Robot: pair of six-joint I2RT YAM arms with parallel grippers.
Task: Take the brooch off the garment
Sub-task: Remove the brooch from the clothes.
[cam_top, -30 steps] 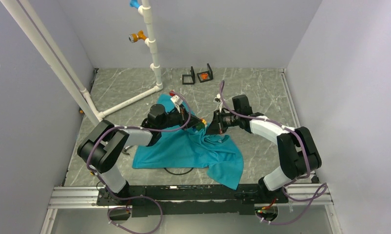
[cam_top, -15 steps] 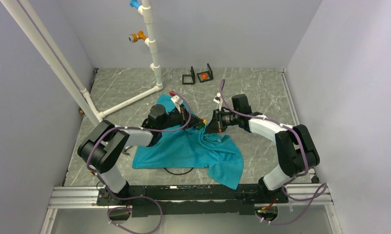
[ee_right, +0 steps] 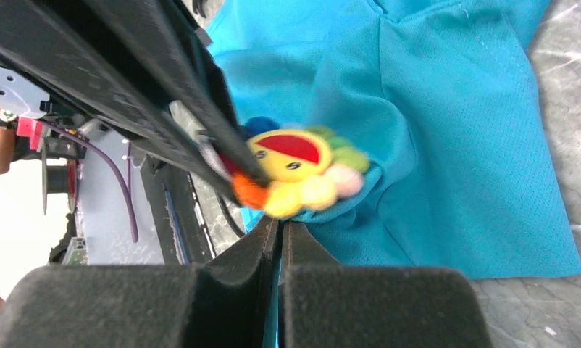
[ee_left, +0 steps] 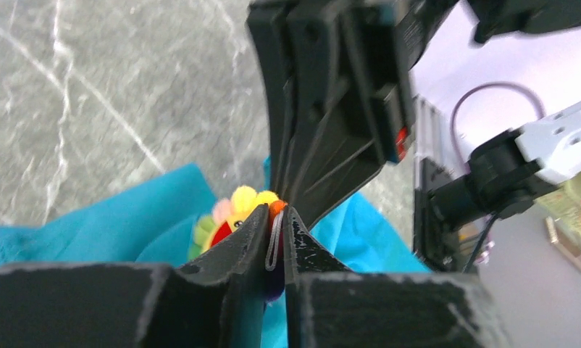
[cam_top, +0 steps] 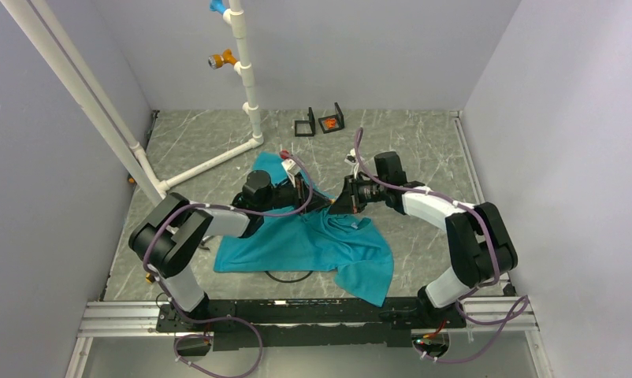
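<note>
Two sets of jaws are seen meeting on the brooch (ee_right: pixel 295 170), a yellow face ringed with orange, green and pink puffs. It is seated on a raised fold of the shirt (cam_top: pixel 313 244), near the far edge.

It is approached from the left by the left gripper (ee_left: pixel 274 217). The fingers are drawn almost together with only a slit left, and a thin pale loop, taken to be the clasp, is lodged in that slit. Whether the loop is truly pinched or merely sitting loose cannot be told.

From the other side the right gripper (ee_right: pixel 279 230) is clamped tight, a sliver of teal cloth caught between its fingers just under the ornament. That hold is judged to be an anchor: the fabric is held lifted and taut so the pin can be worked out without the whole shirt being dragged along.

The rest of the shirt lies spread on the marble table (cam_top: pixel 423 150) in front of the arm bases. The brooch is not yet off, and a clean pull away from the pinched cloth is what is called for.
</note>
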